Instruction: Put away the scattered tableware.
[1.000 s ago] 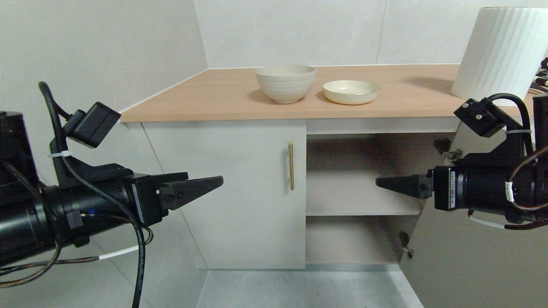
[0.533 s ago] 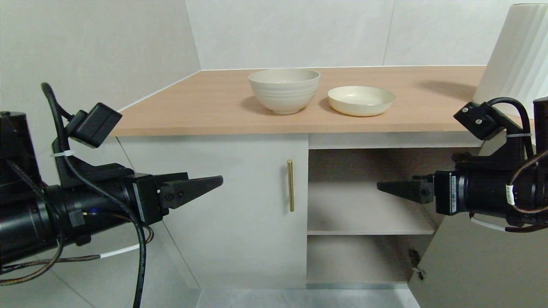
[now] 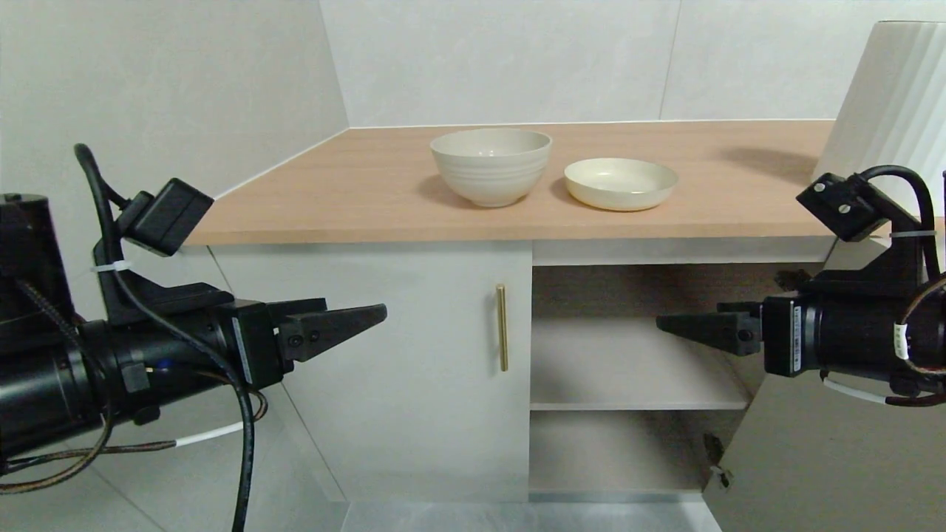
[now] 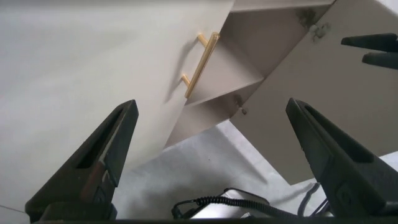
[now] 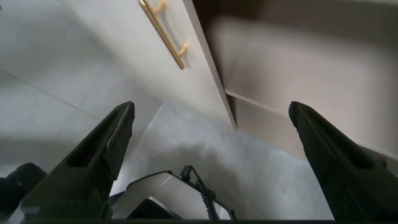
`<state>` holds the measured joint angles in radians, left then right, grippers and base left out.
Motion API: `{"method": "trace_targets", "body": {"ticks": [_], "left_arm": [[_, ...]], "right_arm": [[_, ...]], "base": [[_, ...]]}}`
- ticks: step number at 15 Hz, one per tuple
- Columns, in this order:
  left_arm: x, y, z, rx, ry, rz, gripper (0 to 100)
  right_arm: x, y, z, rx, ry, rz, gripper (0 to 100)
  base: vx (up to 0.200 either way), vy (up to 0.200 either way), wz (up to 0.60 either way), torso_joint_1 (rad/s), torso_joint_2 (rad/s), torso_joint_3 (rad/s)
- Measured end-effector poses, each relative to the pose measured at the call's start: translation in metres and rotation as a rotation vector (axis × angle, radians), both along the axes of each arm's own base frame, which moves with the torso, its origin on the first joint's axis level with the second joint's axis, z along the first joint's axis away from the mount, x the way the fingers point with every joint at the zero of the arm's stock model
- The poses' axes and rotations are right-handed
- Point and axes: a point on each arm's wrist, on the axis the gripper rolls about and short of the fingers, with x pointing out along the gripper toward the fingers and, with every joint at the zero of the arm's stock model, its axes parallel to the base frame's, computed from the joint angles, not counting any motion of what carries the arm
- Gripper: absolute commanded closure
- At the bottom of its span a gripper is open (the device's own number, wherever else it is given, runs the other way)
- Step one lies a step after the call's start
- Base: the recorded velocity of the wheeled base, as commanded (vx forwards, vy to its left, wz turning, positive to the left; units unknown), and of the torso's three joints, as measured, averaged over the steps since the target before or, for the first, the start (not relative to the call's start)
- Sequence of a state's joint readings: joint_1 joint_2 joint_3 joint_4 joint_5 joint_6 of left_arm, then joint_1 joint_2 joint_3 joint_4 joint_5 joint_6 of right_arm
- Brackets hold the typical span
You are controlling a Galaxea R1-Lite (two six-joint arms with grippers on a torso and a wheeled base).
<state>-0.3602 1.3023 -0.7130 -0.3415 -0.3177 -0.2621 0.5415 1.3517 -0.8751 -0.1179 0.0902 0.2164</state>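
A deep cream bowl (image 3: 491, 165) and a shallow cream dish (image 3: 621, 182) stand side by side on the wooden countertop (image 3: 355, 199). Below them the cabinet's right half stands open, showing a shelf (image 3: 628, 369). My left gripper (image 3: 362, 319) hangs open in front of the closed left door, well below the counter, holding nothing. My right gripper (image 3: 676, 326) is open and empty in front of the open compartment. The wrist views show each gripper's wide-spread fingers (image 4: 106, 155) (image 5: 106, 149) over the cabinet front and floor.
A closed cabinet door with a brass handle (image 3: 502, 327) is at centre. The opened right door (image 3: 813, 458) swings out at lower right. A large white ribbed lampshade (image 3: 894, 103) stands on the counter's right end. Tiled walls close the left and back.
The whole head view shifted: the counter and cabinet now sit lower and nearer, so the camera moved. Both grippers hold nearly the same pose, still open.
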Motion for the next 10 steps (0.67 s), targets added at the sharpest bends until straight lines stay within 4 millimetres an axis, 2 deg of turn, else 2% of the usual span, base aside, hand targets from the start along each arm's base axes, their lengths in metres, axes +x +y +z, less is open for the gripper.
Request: {"method": "trace_targets", "body": {"ticks": [2, 5, 10], "left_arm": [[0.0007, -0.0003, -0.0005, 0.0, 0.004, 0.0, 0], [0.0025, -0.0011, -0.0016, 0.002, 0.007, 0.0, 0], [0.0048, -0.0019, -0.004, 0.005, 0.02, 0.001, 0]], "right_arm": [[-0.0008, -0.0005, 0.0003, 0.0, -0.001, 0.001, 0], [-0.0019, -0.001, 0.0019, 0.005, -0.008, 0.002, 0], [-0.0022, -0.0013, 0.0022, 0.005, -0.009, 0.0, 0]], "base": [[0.0, 0.0, 0.0, 0.112, -0.31, -0.295], [0.0, 0.0, 0.0, 0.131, -0.53, -0.303], [0.0, 0.0, 0.0, 0.182, -0.47, -0.296]]}}
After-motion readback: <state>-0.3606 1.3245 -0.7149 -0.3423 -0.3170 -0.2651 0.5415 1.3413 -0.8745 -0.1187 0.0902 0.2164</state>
